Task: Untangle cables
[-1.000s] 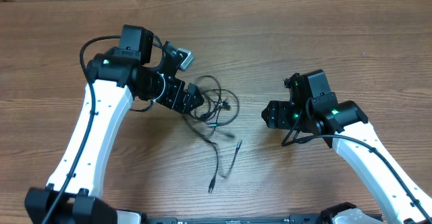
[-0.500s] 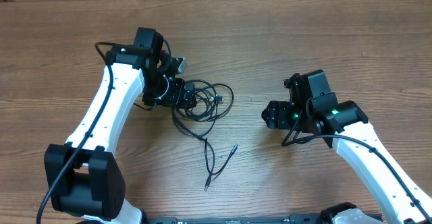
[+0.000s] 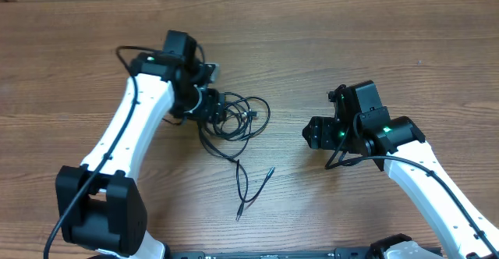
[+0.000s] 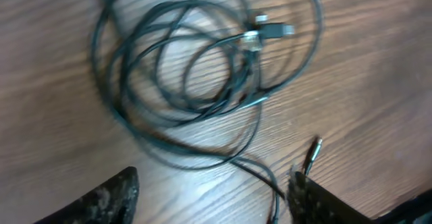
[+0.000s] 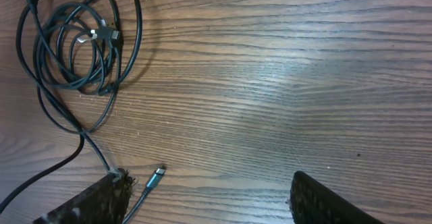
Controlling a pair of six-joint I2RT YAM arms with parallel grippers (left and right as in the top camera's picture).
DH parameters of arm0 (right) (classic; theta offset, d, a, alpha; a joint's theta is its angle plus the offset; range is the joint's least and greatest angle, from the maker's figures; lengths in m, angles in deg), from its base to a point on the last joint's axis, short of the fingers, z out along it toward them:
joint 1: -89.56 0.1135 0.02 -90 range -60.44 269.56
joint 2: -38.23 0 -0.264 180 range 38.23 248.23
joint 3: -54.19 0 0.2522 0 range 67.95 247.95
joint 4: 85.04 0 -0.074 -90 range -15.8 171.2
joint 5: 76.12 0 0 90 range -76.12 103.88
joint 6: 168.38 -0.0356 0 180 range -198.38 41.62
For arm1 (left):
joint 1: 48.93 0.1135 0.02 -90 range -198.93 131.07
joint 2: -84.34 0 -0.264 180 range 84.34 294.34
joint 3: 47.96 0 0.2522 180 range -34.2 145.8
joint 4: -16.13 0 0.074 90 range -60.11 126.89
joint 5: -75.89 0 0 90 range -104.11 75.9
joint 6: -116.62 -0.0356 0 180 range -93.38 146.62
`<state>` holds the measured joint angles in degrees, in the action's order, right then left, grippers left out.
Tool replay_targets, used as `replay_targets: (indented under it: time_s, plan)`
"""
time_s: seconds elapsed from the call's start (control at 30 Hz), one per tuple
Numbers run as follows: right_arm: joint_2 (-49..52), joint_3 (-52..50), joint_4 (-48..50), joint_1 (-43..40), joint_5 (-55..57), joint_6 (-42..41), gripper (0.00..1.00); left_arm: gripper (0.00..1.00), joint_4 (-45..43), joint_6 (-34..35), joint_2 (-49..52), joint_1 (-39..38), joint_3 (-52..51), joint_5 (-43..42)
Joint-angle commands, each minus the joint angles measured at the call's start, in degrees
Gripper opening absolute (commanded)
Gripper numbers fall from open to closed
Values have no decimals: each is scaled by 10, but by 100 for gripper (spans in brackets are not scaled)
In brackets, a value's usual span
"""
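While cables lie coiled on wood-grain tbl | L+R jaws wide

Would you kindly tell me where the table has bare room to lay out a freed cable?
Bare wood runs along the far side of the table, in the strip between the cable tangle and the right gripper, and near the front between the loose plug ends and the right arm. It is crowded around the left gripper, against the tangle.
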<state>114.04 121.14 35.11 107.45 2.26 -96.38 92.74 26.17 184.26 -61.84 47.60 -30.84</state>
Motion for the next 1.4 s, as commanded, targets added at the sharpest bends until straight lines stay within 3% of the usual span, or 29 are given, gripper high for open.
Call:
replay_targets:
  time_s: [0.0, 0.23, 0.77, 0.97, 1.1, 1.17, 1.27, 1.37]
  plan:
    - [-2, 0, 2, 0, 0, 0, 73, 67, -19, -68, 2, -42, 4, 1]
    - [-2, 0, 1, 0, 0, 0, 73, 68, -69, -84, 19, -90, -13, 77]
    - [-2, 0, 2, 0, 0, 0, 72, 67, -83, -86, 143, -98, -37, 68]
    - [-2, 0, 1, 0, 0, 0, 72, 62, -101, -86, 174, -109, -37, 68]
    - [-2, 0, 1, 0, 0, 0, 72, 49, -112, -85, 179, -113, -37, 76]
    - [-2, 0, 1, 0, 0, 0, 72, 35, -117, -77, 179, -113, -37, 82]
    - [-2, 0, 1, 0, 0, 0, 72, 4, -116, -66, 179, -113, -37, 82]
    - [-2, 0, 1, 0, 0, 0, 72, 5, -101, -46, 173, -113, -32, 78]
